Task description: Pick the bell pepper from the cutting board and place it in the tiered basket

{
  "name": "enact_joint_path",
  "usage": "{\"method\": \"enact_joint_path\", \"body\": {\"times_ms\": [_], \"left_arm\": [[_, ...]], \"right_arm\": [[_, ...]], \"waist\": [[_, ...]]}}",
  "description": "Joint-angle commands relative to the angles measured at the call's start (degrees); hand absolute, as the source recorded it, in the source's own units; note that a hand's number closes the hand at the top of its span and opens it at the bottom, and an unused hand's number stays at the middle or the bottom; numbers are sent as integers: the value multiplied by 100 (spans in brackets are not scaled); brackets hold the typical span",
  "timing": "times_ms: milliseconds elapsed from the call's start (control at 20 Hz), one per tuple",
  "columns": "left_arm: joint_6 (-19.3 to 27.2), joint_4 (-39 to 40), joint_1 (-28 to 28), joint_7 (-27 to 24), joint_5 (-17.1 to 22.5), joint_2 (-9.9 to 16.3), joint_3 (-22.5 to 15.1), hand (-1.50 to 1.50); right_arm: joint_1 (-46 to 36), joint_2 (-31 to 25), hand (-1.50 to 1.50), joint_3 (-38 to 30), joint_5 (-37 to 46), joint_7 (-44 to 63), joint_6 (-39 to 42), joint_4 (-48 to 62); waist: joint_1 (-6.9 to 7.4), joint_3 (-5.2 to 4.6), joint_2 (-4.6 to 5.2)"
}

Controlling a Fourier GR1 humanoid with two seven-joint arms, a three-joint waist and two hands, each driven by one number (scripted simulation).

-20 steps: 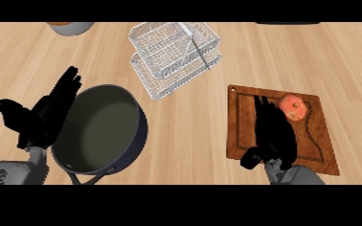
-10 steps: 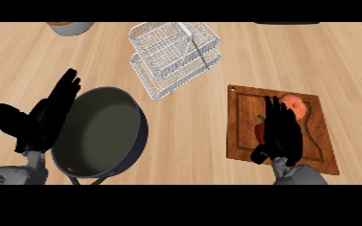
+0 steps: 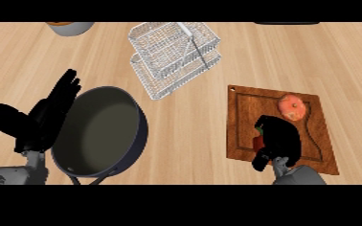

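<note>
A red bell pepper (image 3: 259,138) with a bit of green lies on the brown cutting board (image 3: 244,110) at the right. Only its left side shows past my right hand (image 3: 281,141). That hand covers the pepper with its fingers curled over it. The white wire tiered basket (image 3: 173,57) stands at the back centre, well apart from the board. My left hand (image 3: 44,119) rests open at the left edge, fingers up.
A large dark frying pan (image 3: 99,129) sits beside my left hand, between it and the board. An orange round item (image 3: 292,107) lies on the board's far part. A grey bowl (image 3: 69,27) is at the back left.
My right hand's fingers, stretched out over the board before, have drawn back and curled over the bell pepper. The left hand has hardly moved.
</note>
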Motion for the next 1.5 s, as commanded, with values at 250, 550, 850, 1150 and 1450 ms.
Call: {"method": "enact_joint_path", "body": {"times_ms": [250, 550, 850, 1150, 1450], "left_arm": [[-231, 685, -2, -417, -195, -312, 109, 0], [-198, -47, 151, 240, -144, -109, 214, 0], [-126, -45, 154, 244, -212, -165, 216, 0], [-230, -27, 144, 211, -115, -126, 307, 0], [-188, 10, 42, 234, -239, -242, 210, 0]], "right_arm": [[-513, 189, 150, 146, 580, -379, 154, 773], [868, 347, 150, 411, 1375, 779, -580, -269], [1597, 938, 150, 949, 2789, 2264, -1025, -1497], [1068, 1201, 150, 823, 3621, 1754, -1798, -2838], [450, 1543, 150, 1949, 4594, 2215, -1275, -3635]], "waist": [[13, -17, 40], [-56, -17, 5], [-131, -22, -12], [-163, -19, -42], [-40, -23, -2]]}}
